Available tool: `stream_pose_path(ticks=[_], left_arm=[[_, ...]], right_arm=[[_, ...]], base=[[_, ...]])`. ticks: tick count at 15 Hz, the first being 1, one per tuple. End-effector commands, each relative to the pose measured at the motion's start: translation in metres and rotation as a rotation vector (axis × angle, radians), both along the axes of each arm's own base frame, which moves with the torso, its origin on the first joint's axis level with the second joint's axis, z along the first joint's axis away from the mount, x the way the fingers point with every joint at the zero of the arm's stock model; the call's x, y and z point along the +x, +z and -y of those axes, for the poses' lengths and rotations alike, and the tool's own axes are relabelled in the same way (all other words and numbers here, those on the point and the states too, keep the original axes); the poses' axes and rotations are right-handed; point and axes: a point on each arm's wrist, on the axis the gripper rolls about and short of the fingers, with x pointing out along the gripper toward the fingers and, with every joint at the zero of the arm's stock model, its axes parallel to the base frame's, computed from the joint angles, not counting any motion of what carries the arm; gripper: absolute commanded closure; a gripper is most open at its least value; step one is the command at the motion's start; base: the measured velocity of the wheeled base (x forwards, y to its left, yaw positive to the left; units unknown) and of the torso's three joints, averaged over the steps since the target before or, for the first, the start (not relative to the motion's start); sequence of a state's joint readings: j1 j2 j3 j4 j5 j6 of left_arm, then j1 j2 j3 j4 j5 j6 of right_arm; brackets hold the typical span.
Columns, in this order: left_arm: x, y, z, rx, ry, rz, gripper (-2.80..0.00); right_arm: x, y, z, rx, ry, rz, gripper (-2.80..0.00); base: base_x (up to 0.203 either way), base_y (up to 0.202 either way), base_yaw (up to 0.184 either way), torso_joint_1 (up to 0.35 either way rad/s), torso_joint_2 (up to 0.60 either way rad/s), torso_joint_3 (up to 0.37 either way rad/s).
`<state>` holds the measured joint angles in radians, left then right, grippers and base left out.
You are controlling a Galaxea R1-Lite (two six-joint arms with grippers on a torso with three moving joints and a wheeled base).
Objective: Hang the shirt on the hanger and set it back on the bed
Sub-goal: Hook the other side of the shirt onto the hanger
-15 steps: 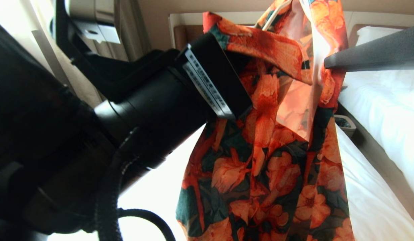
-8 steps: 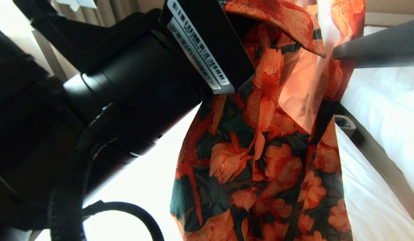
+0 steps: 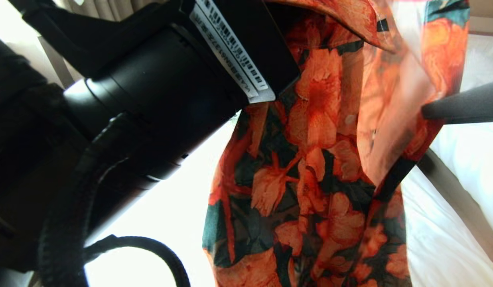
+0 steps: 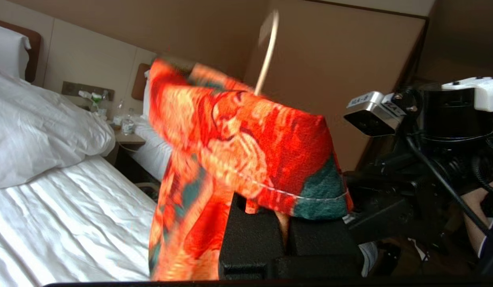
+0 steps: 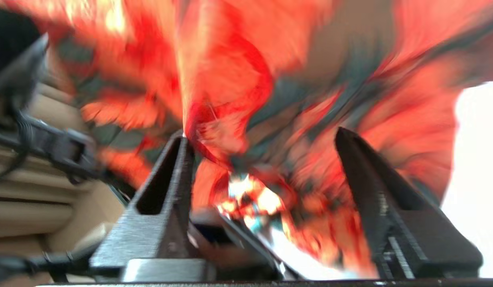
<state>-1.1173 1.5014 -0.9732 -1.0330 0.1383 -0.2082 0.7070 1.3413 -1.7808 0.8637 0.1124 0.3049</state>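
The shirt (image 4: 246, 147) is thin woven cloth, matt, with stitched hems. The bed (image 4: 63, 223) wears creased white cotton-like sheets. The left hand (image 4: 284, 239) looks like grainy matt black plastic; its arm housing (image 3: 158, 99) is glossier.

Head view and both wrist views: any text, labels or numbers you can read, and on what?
White barcode label on the left arm: barcode and print too blurred to read.
Small tags on the silver camera: too small to read.
Shirt, bed: none.
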Motion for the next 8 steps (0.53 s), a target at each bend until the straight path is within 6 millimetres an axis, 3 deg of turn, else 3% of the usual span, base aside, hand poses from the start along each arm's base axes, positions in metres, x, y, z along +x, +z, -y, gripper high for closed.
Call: stream_pose_path(ticks=[1, 8], left_arm=[[0.003, -0.005, 0.005, 0.014, 0.003, -0.009, 0.00], [0.003, -0.009, 0.009, 0.026, -0.003, -0.016, 0.00]], right_arm=[[-0.013, 0.000, 0.011, -0.019, -0.011, -0.018, -2.80], [-0.025, 0.003, 0.023, -0.025, -0.035, -0.012, -2.80]], base=[[0.000, 0.000, 0.000, 0.000, 0.00, 0.000], [0.000, 0.000, 0.000, 0.000, 0.00, 0.000]])
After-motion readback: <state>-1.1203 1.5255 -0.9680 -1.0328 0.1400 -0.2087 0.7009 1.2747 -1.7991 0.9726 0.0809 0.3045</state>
